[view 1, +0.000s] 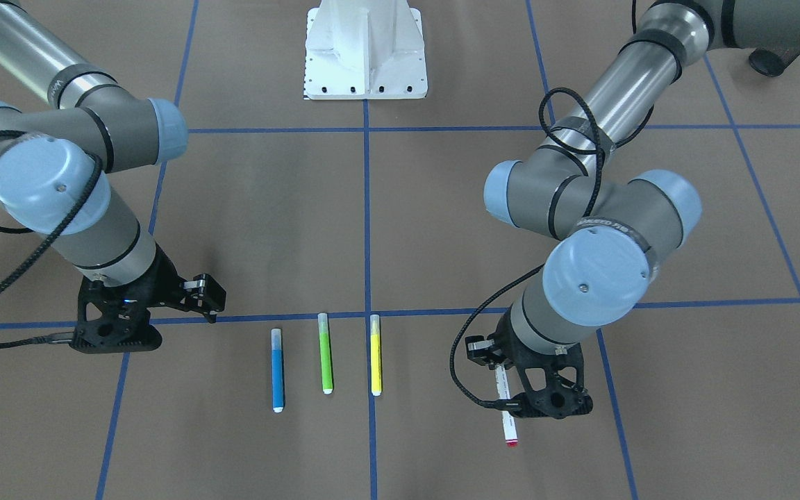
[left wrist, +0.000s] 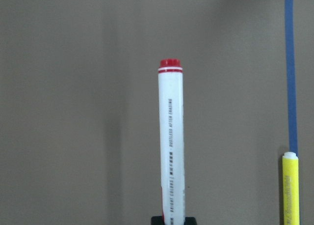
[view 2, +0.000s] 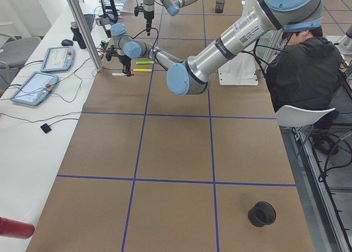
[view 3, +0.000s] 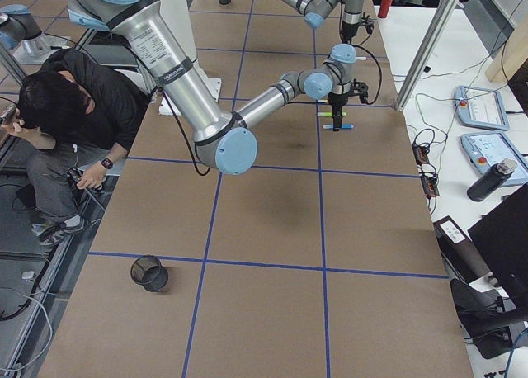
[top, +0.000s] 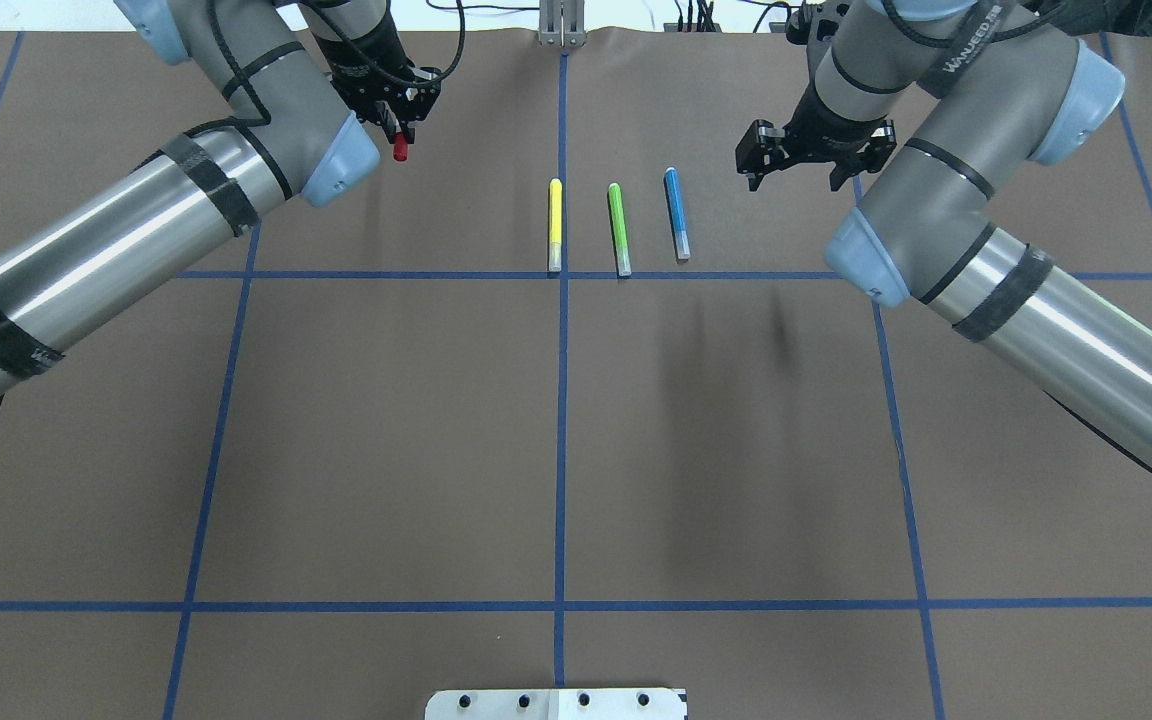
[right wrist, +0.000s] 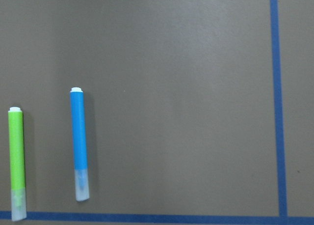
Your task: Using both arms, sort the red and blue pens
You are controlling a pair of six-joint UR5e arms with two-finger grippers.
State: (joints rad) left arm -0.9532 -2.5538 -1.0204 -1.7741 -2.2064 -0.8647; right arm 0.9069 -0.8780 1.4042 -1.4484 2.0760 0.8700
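Note:
The red pen point(left wrist: 170, 146), white-barrelled with red ends, is held level a little above the table by my left gripper point(top: 398, 128), which is shut on it. Its red end point(top: 400, 152) sticks out below the fingers. In the front view the red pen point(view 1: 508, 417) juts toward the camera from the left gripper point(view 1: 498, 367). The blue pen point(top: 676, 213) lies flat on the brown paper, also seen as the blue pen point(right wrist: 79, 141) in the right wrist view. My right gripper point(top: 804, 172) hovers open just beside it, to the right, holding nothing.
A green marker point(top: 619, 228) and a yellow marker point(top: 555, 225) lie parallel to the blue pen, left of it. A black mesh cup point(view 2: 262, 213) stands at the table's far end. A person point(view 2: 308, 70) sits beside the robot base point(view 1: 365, 52).

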